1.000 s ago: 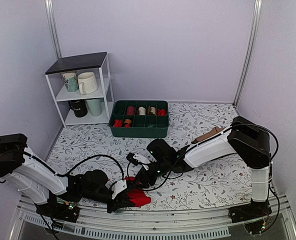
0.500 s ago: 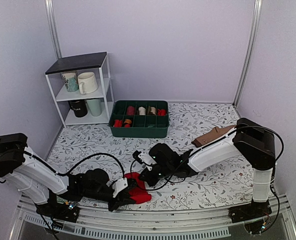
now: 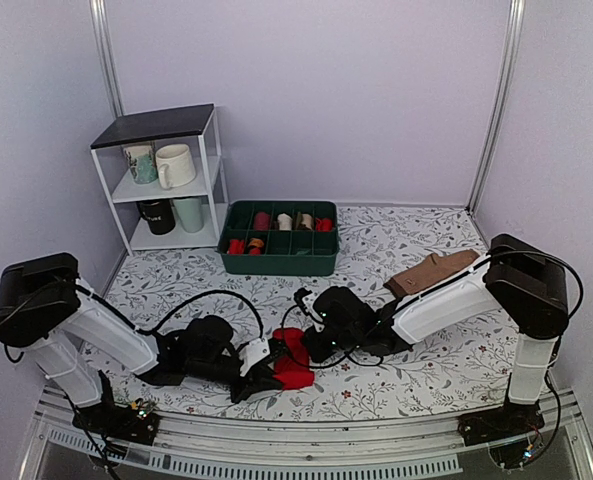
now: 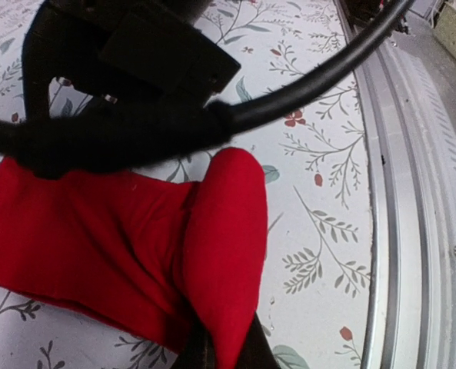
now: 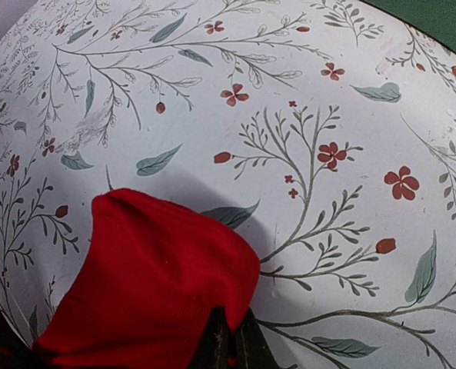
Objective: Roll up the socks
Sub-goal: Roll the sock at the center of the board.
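Observation:
The red socks (image 3: 292, 362) lie as a folded bundle on the floral table near the front edge, between my two grippers. My left gripper (image 3: 259, 376) is shut on the near end of the socks (image 4: 212, 254); its fingertips pinch the red fabric at the bottom of the left wrist view. My right gripper (image 3: 307, 345) is shut on the far end of the socks (image 5: 151, 292), fabric pinched between its dark fingertips. The right arm's black body and cable cross the top of the left wrist view.
A green divided tray (image 3: 280, 252) with rolled socks stands at the back centre. A white shelf (image 3: 166, 180) with mugs stands at the back left. A brown sock (image 3: 431, 272) lies by the right arm. The table's metal front rail (image 4: 412, 231) runs close to the socks.
Both grippers have moved right and a little away from the front edge, carrying the red socks with them. The left arm has stretched out further; the brown sock is now uncovered.

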### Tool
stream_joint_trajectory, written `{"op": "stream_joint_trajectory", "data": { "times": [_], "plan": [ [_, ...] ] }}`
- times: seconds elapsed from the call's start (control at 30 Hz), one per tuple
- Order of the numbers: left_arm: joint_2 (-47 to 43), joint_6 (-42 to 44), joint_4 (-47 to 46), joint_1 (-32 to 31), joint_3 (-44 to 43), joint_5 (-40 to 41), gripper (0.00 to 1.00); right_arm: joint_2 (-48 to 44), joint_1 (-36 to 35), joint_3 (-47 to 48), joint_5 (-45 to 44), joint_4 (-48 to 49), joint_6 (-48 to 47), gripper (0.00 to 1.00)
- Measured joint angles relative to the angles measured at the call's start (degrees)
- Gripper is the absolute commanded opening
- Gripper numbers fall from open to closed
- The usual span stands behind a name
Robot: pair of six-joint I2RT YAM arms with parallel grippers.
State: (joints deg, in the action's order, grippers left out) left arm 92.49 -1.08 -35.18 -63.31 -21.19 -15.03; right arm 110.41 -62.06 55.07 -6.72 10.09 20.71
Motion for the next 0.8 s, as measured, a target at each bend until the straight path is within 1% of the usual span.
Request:
{"op": "stream_joint_trajectory", "data": {
  "times": [0.27, 0.53, 0.8],
  "plan": [
    [2.43, -0.96, 0.79, 1.79, -2.03, -7.32, 0.0, -0.13, 0.0, 0.0, -0.02, -0.22, -1.25, 0.01],
    [5.7, -8.22, 2.23, 3.52, -5.14, -12.87, 0.0, -0.96, 0.63, -0.5, 1.73, -0.96, -3.54, 0.02],
    [4.87, -15.98, 4.24, 3.98, -4.66, -13.77, 0.0, -0.96, 0.83, -0.5, 2.75, -0.98, -3.8, 0.01]
  ]
}}
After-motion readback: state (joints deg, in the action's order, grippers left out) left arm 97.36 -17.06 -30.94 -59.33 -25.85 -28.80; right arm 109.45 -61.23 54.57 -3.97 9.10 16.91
